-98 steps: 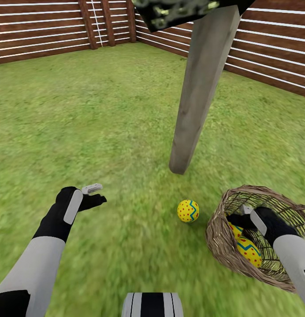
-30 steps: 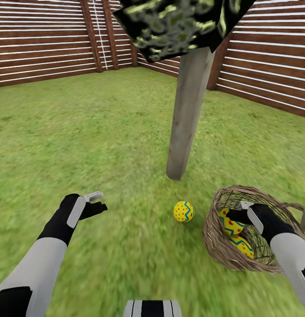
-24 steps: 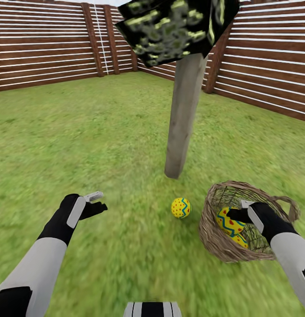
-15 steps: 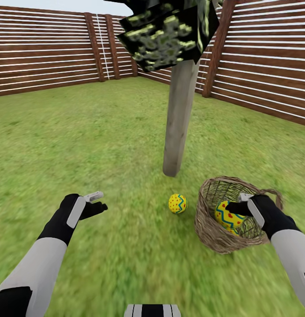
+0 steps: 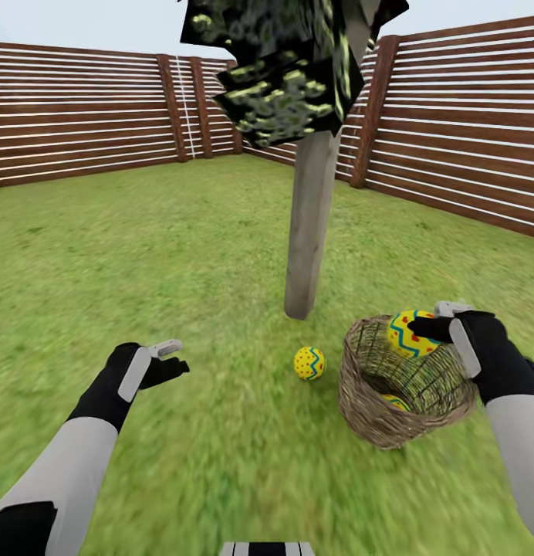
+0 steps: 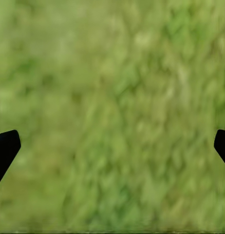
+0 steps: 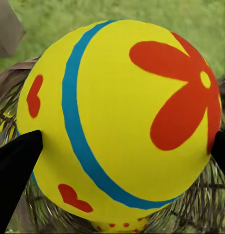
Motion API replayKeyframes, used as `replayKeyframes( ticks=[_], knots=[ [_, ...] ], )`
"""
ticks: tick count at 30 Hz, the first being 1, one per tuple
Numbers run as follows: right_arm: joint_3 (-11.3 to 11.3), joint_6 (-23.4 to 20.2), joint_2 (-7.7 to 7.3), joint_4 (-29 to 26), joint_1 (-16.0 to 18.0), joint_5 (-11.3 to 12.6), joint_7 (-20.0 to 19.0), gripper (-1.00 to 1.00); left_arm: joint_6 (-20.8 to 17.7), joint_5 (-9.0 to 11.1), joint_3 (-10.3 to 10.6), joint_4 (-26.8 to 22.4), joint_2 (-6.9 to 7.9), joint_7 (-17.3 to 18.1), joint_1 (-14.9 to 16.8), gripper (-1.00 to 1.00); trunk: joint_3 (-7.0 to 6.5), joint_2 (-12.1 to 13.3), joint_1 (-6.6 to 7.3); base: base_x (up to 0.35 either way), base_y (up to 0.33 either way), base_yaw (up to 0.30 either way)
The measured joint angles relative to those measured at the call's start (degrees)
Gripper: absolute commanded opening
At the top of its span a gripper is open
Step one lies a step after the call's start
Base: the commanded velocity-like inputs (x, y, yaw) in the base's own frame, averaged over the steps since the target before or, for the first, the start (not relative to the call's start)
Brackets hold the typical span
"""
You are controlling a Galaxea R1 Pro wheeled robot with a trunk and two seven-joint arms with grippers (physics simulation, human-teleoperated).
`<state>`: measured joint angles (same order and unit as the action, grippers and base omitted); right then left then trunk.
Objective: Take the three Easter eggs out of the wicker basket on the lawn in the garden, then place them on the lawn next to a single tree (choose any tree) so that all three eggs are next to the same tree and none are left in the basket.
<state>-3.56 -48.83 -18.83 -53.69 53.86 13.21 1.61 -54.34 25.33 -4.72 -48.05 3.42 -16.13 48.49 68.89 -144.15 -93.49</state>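
One flower-marked egg (image 7: 117, 126), perhaps hearts.

Right gripper (image 5: 430, 327) holds an egg (image 5: 408, 333) at the wicker basket (image 5: 390, 417) rim; open air above. Toward the left gripper (image 5: 174, 357): tree trunk (image 5: 311, 224) and a loose egg (image 5: 309, 363) on open lawn (image 5: 143, 255). Basket interior possibly holds another egg, poorly seen.
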Motion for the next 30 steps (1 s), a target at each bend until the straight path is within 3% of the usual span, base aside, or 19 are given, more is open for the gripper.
replayKeyframes(
  ticks=[3, 6, 8, 10, 12, 14, 16, 18, 20, 23, 26, 30],
  knots=[
    [-2.11, -3.05, -0.02, -6.64, 0.00, -0.08, 1.56, -1.00, 0.03, 0.39, 0.00, 0.24, -0.01, 0.03, 0.00, 1.00, -0.67, 0.04, 0.10, -0.188, 0.000, 0.000],
    [-2.56, -3.96, 0.31, -13.37, -0.01, -0.03, 3.51, -1.00, -0.12, 4.71, 0.07, 0.65, -0.01, 0.18, 0.00, 1.00, -0.67, 0.05, 0.10, -0.030, 0.000, 0.000],
    [-2.56, -4.07, 1.31, -17.54, -0.02, 0.26, 3.88, -1.00, -0.39, 8.07, 0.10, 1.29, 0.00, 0.26, 0.00, 1.00, -0.67, 0.05, 0.11, -0.007, 0.000, 0.000],
    [-2.50, -4.17, 3.97, -20.46, -0.02, 0.51, 4.06, -1.00, -0.57, 9.93, 0.11, 1.51, 0.04, 0.32, 0.00, 1.00, -0.67, 0.05, 0.10, -0.002, 0.000, 0.000],
    [-1.72, -5.16, 8.49, -21.80, -0.03, 0.74, 4.16, -1.00, -0.55, 10.76, 0.11, 1.75, 0.07, 0.66, 0.01, 1.00, -0.67, 0.05, 0.10, 0.000, 0.000, 0.000],
    [0.73, -6.52, 11.96, -21.97, -0.03, 0.50, 4.20, -1.00, -0.32, 10.90, 0.09, 3.23, 0.12, 1.70, 0.00, 1.00, -0.67, 0.05, 0.10, 0.000, 0.005, 0.000],
    [6.57, -7.11, 15.25, -21.28, -0.05, 0.83, 4.35, -1.00, -0.08, 10.83, 0.05, 4.98, 0.28, 4.18, 0.01, 1.00, -0.67, 0.05, 0.10, 0.000, 0.139, 0.000],
    [11.64, -7.18, 17.55, -20.15, -0.11, 0.66, 6.03, -1.00, 0.01, 10.79, 0.09, 5.58, 0.30, 5.55, 0.01, 1.00, -0.67, 0.05, 0.10, 0.000, 0.242, 0.000],
    [15.19, -7.14, 20.07, -19.48, -0.13, 0.61, 8.78, -1.00, 0.07, 10.83, 0.11, 6.29, 0.27, 6.14, 0.02, 1.00, -0.67, 0.05, 0.10, 0.000, 0.277, 0.000],
    [17.58, -7.09, 23.82, -16.56, -0.13, 0.36, 11.71, -1.00, 0.16, 10.86, 0.13, 8.16, 0.26, 9.03, 0.02, 1.00, -0.67, 0.05, 0.10, 0.000, 0.289, 0.000],
    [21.05, -6.17, 25.03, -13.03, -0.13, 0.25, 12.66, -1.00, 0.12, 10.78, 0.13, 8.56, 0.33, 12.97, 0.02, 1.00, -0.67, 0.05, 0.10, 0.000, 0.292, 0.000],
    [24.54, -1.34, 26.33, -6.77, -0.13, 0.08, 12.89, -1.00, 0.02, 11.11, 0.16, 8.70, 0.35, 13.99, 0.02, 1.00, -0.67, 0.05, 0.10, 0.000, 0.292, 0.000]
  ],
)
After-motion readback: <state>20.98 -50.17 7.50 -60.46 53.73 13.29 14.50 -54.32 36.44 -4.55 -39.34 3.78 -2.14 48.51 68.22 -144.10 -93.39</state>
